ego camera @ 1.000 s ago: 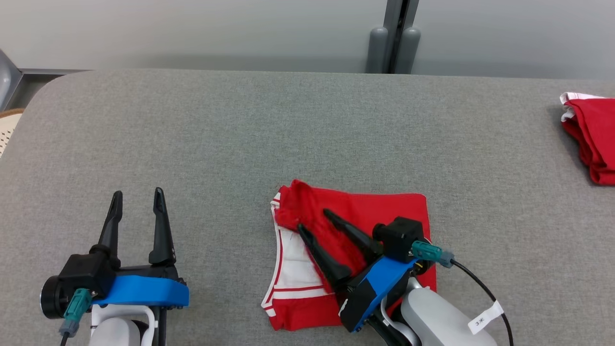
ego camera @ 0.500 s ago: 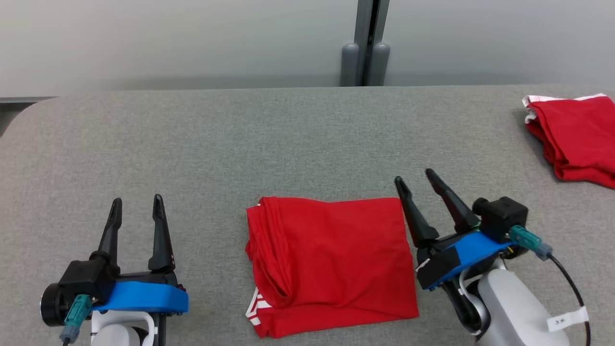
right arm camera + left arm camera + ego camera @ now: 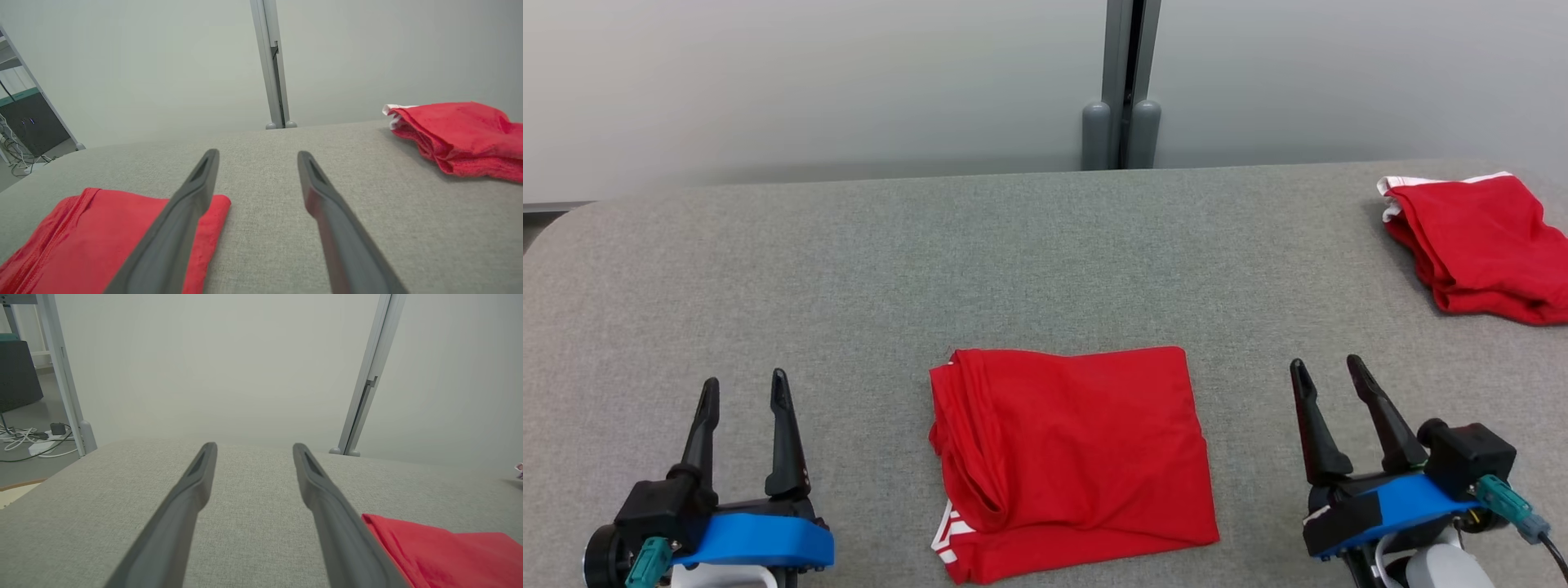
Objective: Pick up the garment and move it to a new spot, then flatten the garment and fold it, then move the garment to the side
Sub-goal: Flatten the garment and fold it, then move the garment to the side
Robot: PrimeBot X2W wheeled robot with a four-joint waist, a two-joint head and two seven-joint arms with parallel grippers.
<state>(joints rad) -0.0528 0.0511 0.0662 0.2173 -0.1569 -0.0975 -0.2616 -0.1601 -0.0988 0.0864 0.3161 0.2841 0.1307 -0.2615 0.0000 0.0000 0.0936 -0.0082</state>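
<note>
In the head view, we are looking down on a grey table (image 3: pixel 849 269). The red garment (image 3: pixel 1070 461), folded into a rough rectangle, is lying flat near six o'clock, with a sliver of white trim peeking out at its seven o'clock corner. Our left gripper (image 3: pixel 745 378) is showing at eight o'clock, its two dark fingers spread apart and pinching nothing, well apart from the red garment. Our right gripper (image 3: pixel 1325 363) is showing at four o'clock, its fingers likewise spread and empty, near the red garment's right edge but not touching it. A second red garment (image 3: pixel 1478 245) is lying bunched at two o'clock. A grey post (image 3: pixel 1121 82) is standing against the wall at twelve o'clock.

In the left wrist view, the spread fingers are reaching over bare table, and the red garment is lying at four o'clock. Cables (image 3: pixel 28 439) are trailing on the floor at nine o'clock.

In the right wrist view, the fingers are gaping wide. The red garment is lying at eight o'clock, partly behind one finger, and the second red garment is resting at two o'clock.
</note>
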